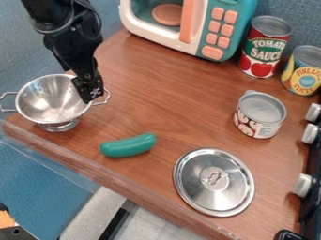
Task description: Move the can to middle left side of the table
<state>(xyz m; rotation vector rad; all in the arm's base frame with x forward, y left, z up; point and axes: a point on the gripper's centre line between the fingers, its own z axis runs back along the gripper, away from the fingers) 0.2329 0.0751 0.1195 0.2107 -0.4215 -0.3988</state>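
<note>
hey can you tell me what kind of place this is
It looks like a play kitchen set up in a room, perhaps a robot test area: a toy-like teal microwave, a metal colander and a black robot arm hanging over the wooden table.

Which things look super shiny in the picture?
In the camera view, the round metal lid and the colander catch bright, whitish glints, while the wooden table looks much duller.
</note>
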